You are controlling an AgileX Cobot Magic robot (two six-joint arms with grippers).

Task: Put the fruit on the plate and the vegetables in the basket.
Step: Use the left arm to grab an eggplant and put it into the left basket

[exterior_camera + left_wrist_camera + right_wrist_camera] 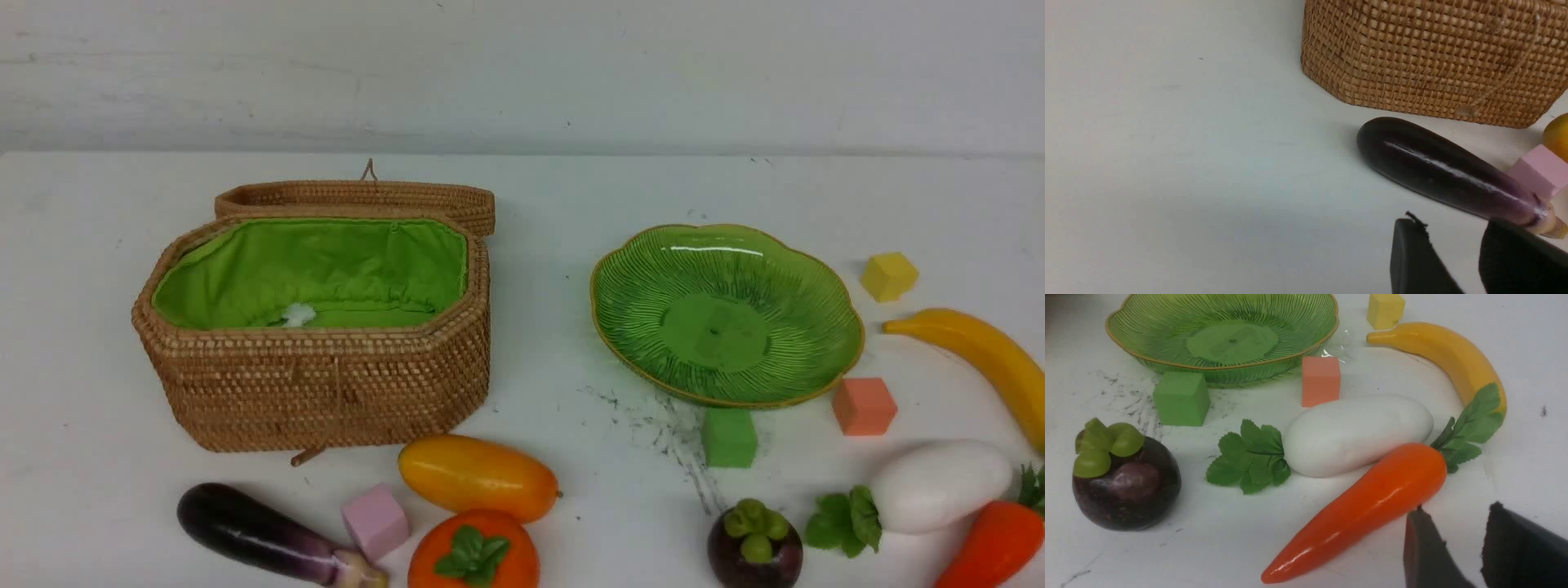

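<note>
Left gripper (1470,261) low over table (1167,163), fingers part-spread, gripping nothing. Eggplant (1445,171) stem end just ahead of it. Basket (1433,61) beyond, lid (359,200) back, only green lining (326,269) and a white scrap (298,314) inside.

Right gripper (1466,555) likewise part-spread, nothing held. Carrot (1363,510) just ahead, radish (1355,433) behind that, plate (1167,322) farther, ribbed floor bare.

Count:
- 3 vegetables
- 4 fruit: mangosteen (1126,486), banana (1453,355), mango (478,476), persimmon (473,555)
- 4 cubes: pink cube (374,520), green cube (1182,399), orange cube (1321,379), yellow cube (1385,309)

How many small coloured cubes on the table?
4. Small yellow cube right of the scalloped green glass plate, far side; salmon-orange cube right of its near rim; green cube before its near rim; pink cube between dark purple eggplant and yellow-orange mango. Woven basket: floor partly hidden.
</note>
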